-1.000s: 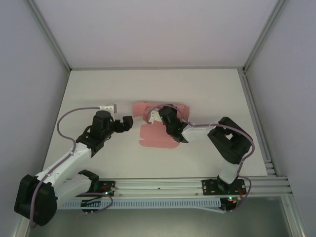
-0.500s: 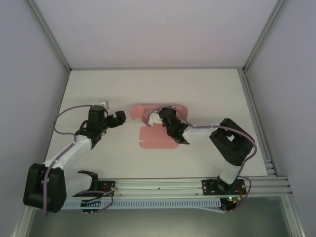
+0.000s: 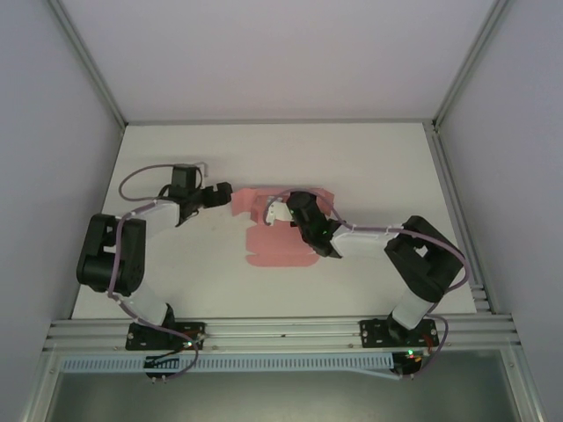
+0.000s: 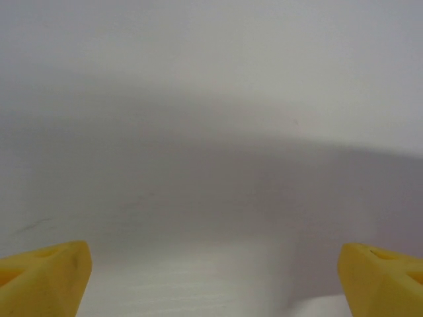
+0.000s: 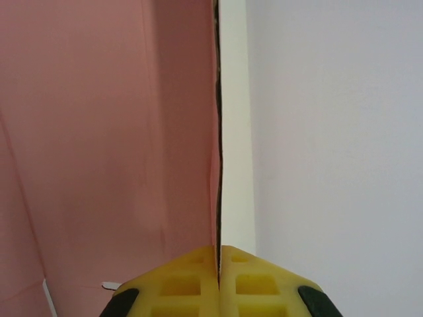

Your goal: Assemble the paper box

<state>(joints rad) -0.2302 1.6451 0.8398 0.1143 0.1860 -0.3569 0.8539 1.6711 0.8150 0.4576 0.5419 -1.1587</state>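
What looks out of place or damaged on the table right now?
Nothing looks damaged. The paper box lies mostly flat, unassembled, with one flap raised on edge, pinched in the shut right gripper. The left gripper is open over bare table.

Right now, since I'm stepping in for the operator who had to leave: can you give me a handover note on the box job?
Left gripper: open and empty, over the table beside the left edge of the paper box. It does not touch the box.
Right gripper: shut on one thin pink flap, seen edge-on.
Box: a die-cut sheet in mid-table, mostly flat.
Done: one flap gripped and raised.
Left: fold up the walls and flaps, then close the box.
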